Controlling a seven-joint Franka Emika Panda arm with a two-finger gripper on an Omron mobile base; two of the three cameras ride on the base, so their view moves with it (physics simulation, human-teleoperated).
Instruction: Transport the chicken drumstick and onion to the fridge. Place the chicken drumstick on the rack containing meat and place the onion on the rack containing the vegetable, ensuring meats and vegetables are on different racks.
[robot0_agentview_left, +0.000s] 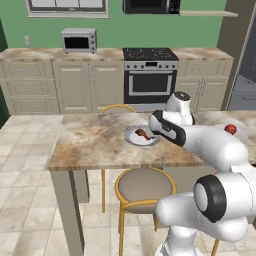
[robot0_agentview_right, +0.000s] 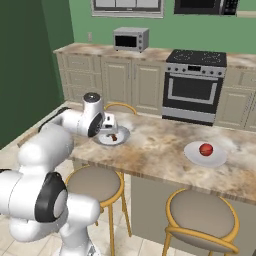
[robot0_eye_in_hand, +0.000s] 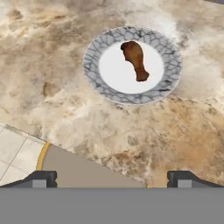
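The chicken drumstick (robot0_eye_in_hand: 134, 59) (robot0_agentview_left: 142, 133) (robot0_agentview_right: 114, 137) lies on a round plate with a grey patterned rim (robot0_eye_in_hand: 92, 65) about halfway back on the marble island counter. My gripper (robot0_eye_in_hand: 113, 178) hovers above and just short of the plate, open, its fingertips (robot0_eye_in_hand: 41, 177) wide apart with nothing between them. The red onion (robot0_agentview_right: 205, 149) (robot0_agentview_left: 230, 129) rests on a white plate (robot0_agentview_right: 192, 152) further right on the counter. A strip of the dark-grey fridge (robot0_agentview_left: 246, 70) shows at the far right; its doors and shelves are hidden.
Yellow-framed stools (robot0_agentview_left: 145, 185) (robot0_agentview_right: 200, 212) stand along the counter's near edge, one right below my hand (robot0_eye_in_hand: 78, 170). A back wall of beige cabinets carries a toaster oven (robot0_agentview_left: 79, 40) and a stove (robot0_agentview_left: 150, 75).
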